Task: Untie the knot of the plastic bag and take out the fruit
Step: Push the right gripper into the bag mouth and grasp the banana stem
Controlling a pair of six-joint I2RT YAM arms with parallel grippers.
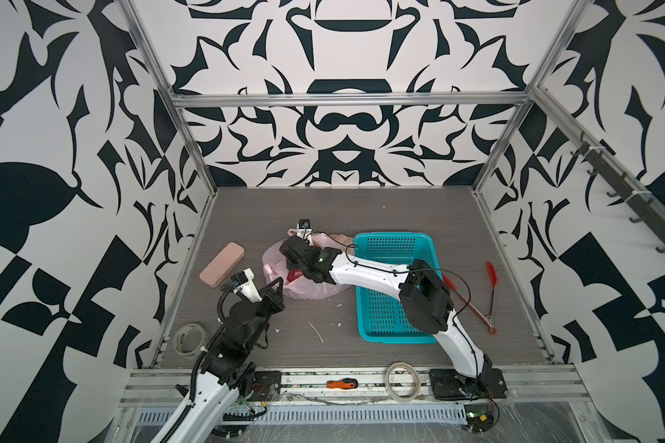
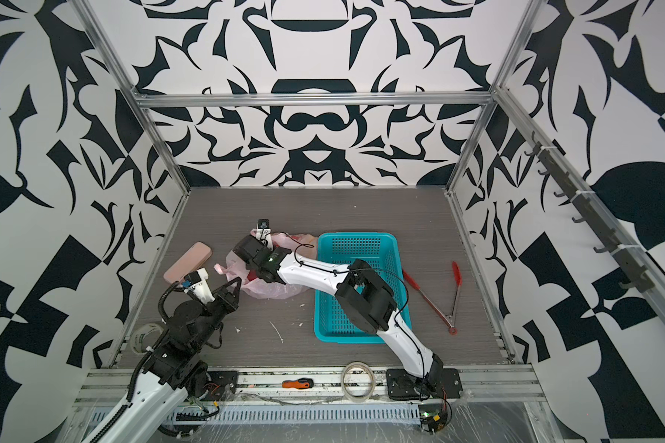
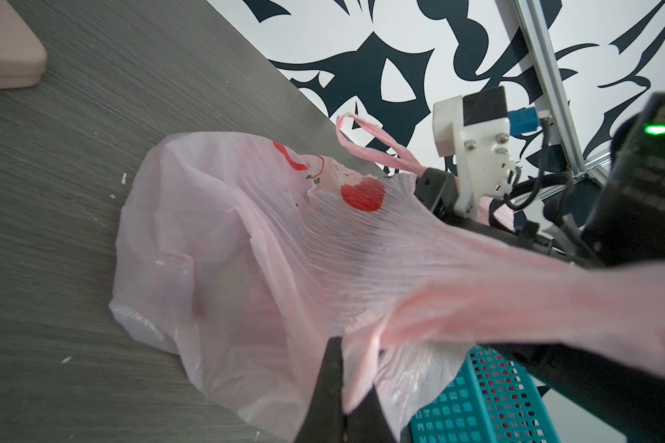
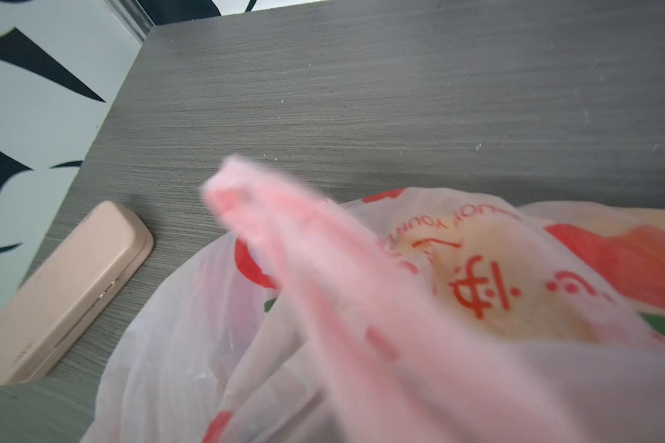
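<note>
Out past the left pincer (image 3: 354, 379), on the side away from the bag, a pink hard case (image 1: 222, 264) lies flat on the desk (image 1: 361, 207), not in play. The left pincer is pressed together on a thin strand of the plastic bag (image 3: 227, 249). Film bunches btwn its tips and is drawn into taut ridges.

The bag body sits just ahead of those tips, slumped on the desk. The fruit (image 4: 496, 314) inside shows only as a pale yellowish mass through the film.

Across the bag from the left pincer, the right pincer (image 3: 429, 184) hangs over the bag's top, at the root of a handle loop (image 3: 377, 147). It's nearly shut. We can't pick out the knot itself; prob. it's under the right pincer.

What matters, as we judge it: the stretched strand's long axis runs pincer to pincer, so any pull should go along that line, apart. The right arm is nearer the tie.

Beyond the right pincer, beside the bag, are a teal basket (image 1: 392, 234), then red tongs (image 1: 491, 270).
</note>
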